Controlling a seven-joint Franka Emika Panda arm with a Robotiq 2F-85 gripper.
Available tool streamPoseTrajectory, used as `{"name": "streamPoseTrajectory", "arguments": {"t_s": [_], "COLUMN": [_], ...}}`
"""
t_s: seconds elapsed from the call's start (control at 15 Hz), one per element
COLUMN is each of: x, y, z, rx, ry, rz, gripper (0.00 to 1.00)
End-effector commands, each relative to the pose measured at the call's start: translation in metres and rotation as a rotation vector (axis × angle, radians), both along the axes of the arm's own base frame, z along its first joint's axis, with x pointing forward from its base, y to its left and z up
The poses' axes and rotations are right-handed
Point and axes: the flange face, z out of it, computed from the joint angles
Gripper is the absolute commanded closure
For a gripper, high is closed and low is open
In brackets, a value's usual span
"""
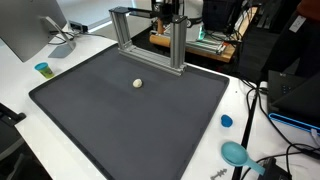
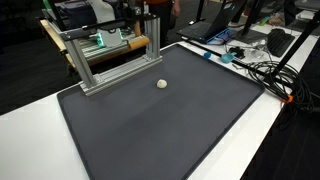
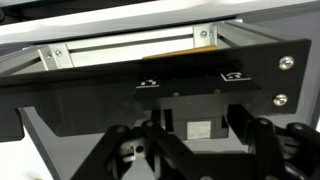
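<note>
My gripper (image 1: 168,14) hangs at the back of the table, just above the top beam of an aluminium frame (image 1: 178,50) (image 2: 150,16); it shows in both exterior views. In the wrist view the jaws (image 3: 185,150) look spread apart with a dark block bearing a pale square label between them, and the frame's beam (image 3: 130,50) runs across above. A small white ball (image 1: 138,84) lies alone on the dark mat (image 1: 130,125), in front of the frame and well away from the gripper. The ball (image 2: 161,84), frame (image 2: 110,46) and mat (image 2: 160,130) show in both exterior views.
A teal cup (image 1: 43,69) stands on the white table beside a monitor (image 1: 30,30). A blue cap (image 1: 226,121) and a teal object (image 1: 236,153) lie off the mat's edge. Cables (image 2: 262,70) and equipment crowd one side.
</note>
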Motion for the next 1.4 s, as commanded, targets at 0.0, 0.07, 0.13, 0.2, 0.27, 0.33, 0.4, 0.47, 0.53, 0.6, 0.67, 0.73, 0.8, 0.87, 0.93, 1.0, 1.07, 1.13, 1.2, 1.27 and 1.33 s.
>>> {"name": "streamPoseTrajectory", "arguments": {"t_s": [0.0, 0.07, 0.13, 0.2, 0.27, 0.33, 0.4, 0.47, 0.53, 0.6, 0.67, 0.73, 0.8, 0.87, 0.93, 1.0, 1.07, 1.13, 1.2, 1.27, 1.33], "x": [-0.0103, -0.0102, -0.0100, -0.0099, -0.0099, -0.0099, -0.0098, -0.0097, -0.0094, -0.0093, -0.0093, -0.0094, -0.0097, -0.0099, -0.0099, -0.0106, -0.0112, -0.0117, -0.0116, -0.0113, -0.0112], "y": [-0.0063, -0.0067, -0.0065, -0.0058, -0.0058, -0.0064, -0.0074, -0.0087, -0.0099, -0.0112, -0.0127, -0.0141, -0.0153, -0.0154, -0.0148, -0.0124, -0.0108, -0.0120, -0.0128, -0.0127, -0.0128], "z": [0.0005, 0.0006, 0.0009, 0.0007, 0.0006, 0.0000, -0.0002, -0.0004, -0.0002, -0.0003, -0.0006, -0.0010, -0.0010, -0.0006, -0.0004, 0.0008, 0.0021, 0.0031, 0.0039, 0.0045, 0.0049], "rx": [-0.004, -0.003, -0.001, 0.002, 0.003, 0.005, 0.003, 0.005, 0.008, 0.010, 0.013, 0.015, 0.017, 0.018, 0.020, 0.021, 0.021, 0.022, 0.022, 0.020, 0.021], "ry": [-0.011, -0.011, -0.011, -0.010, -0.010, -0.006, -0.002, 0.000, 0.001, 0.002, 0.002, 0.004, 0.004, 0.003, 0.003, -0.001, -0.004, -0.003, -0.001, 0.003, 0.007], "rz": [0.037, 0.044, 0.052, 0.064, 0.073, 0.089, 0.104, 0.118, 0.130, 0.141, 0.152, 0.162, 0.170, 0.178, 0.182, 0.186, 0.181, 0.167, 0.154, 0.141, 0.126], "gripper": [0.39, 0.41, 0.47, 0.43, 0.40, 0.37, 0.33, 0.24, 0.23, 0.21, 0.21, 0.26, 0.37, 0.45, 0.53, 0.59, 0.65, 0.67, 0.67, 0.67, 0.67]}}
